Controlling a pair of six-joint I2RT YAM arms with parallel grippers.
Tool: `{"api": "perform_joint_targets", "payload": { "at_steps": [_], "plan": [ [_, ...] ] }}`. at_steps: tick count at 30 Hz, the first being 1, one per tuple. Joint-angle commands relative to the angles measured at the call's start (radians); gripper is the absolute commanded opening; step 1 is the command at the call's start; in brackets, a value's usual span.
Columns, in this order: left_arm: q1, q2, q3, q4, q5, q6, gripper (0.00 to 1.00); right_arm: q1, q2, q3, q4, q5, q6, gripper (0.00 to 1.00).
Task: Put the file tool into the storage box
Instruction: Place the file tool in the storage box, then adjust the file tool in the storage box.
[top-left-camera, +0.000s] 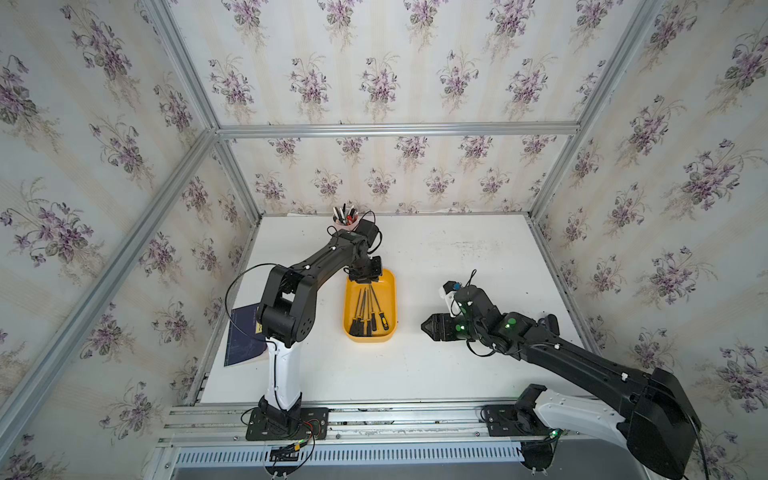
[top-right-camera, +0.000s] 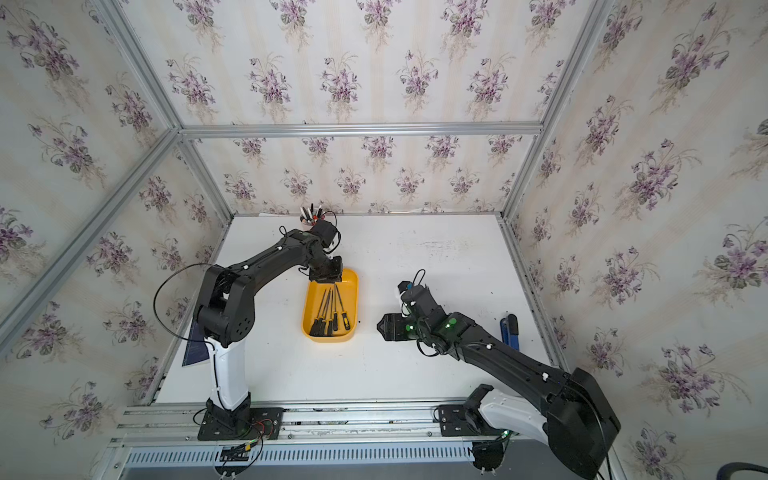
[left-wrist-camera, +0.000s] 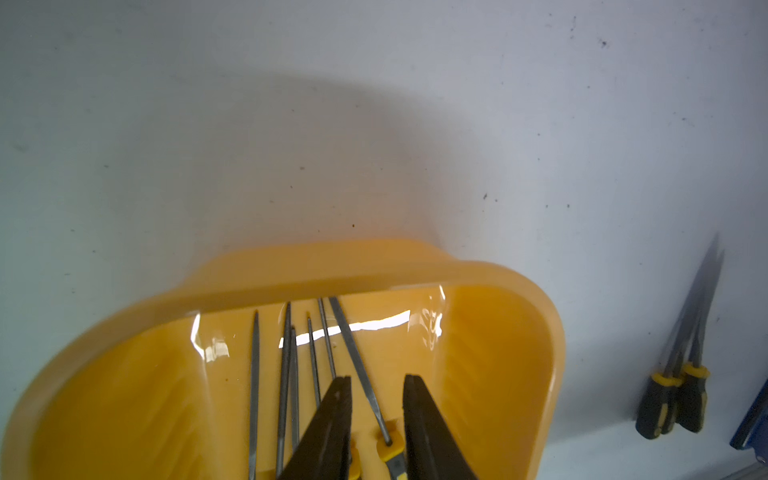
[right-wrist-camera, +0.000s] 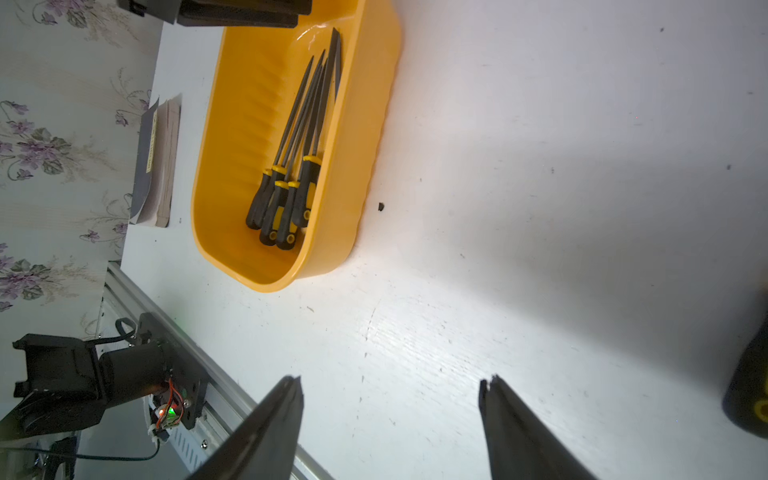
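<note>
Lena: Nearest, the right arm (top-left-camera: 656, 419) fills the near right corner in both top views. Its right gripper (top-left-camera: 430, 326) hangs over the bare worktop (top-left-camera: 457, 257) with its jaws apart and nothing between them.

Sam: And the box?

Lena: The storage box (top-left-camera: 370, 338) sits left of the middle, its long sides running from near to far. Several files (top-left-camera: 368, 309) lie inside, handles toward the near edge. The left gripper (top-left-camera: 365, 279) hangs above it and hides its far end. A pen cup (top-left-camera: 345, 220) at the far edge stands just behind that wrist, so I think a backward swing could tip it.

Sam: Left wrist view?

Lena: The jaws are a little apart. A flat file (left-wrist-camera: 357, 361) lies on the box floor between them, and neither jaw clamps it. Two loose files (left-wrist-camera: 681, 374) lie touching each other toward the right edge, beside a blue tool (left-wrist-camera: 752, 419).

Sam: What could go wrong there?

Lena: The gap is narrow. A skewed lift could catch the flat file's handle and drag it out. It could also knock the rim and slide the box, which looks light. Straight up looks safest to me.

Sam: Right wrist view?

Lena: The jaws are wide apart and empty, and a broad bare lane of worktop runs to the box's right side. A dark handle (right-wrist-camera: 748, 399) with a yellow mark is cropped at the picture's edge; it is probably one of the loose files. That pair lies tight together, so a grab at one may pull the other along or push it against the blue tool.
</note>
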Motion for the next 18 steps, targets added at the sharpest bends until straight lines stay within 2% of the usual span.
{"api": "perform_joint_targets", "payload": {
  "at_steps": [1, 8, 13, 18],
  "plan": [
    [-0.006, -0.037, -0.014, 0.022, 0.071, 0.025, 0.32, -0.007, 0.017, 0.028, -0.043, 0.090, 0.030, 0.72],
    [-0.040, -0.068, -0.036, -0.052, 0.076, 0.078, 0.33, -0.043, 0.057, 0.057, -0.068, 0.122, 0.045, 0.72],
    [-0.054, -0.041, -0.090, -0.026, 0.085, 0.046, 0.23, -0.045, 0.070, 0.051, -0.055, 0.109, 0.053, 0.71],
    [-0.090, -0.001, -0.077, -0.032, 0.085, 0.046, 0.19, -0.046, 0.058, 0.045, -0.061, 0.112, 0.052, 0.71]
  ]
}}
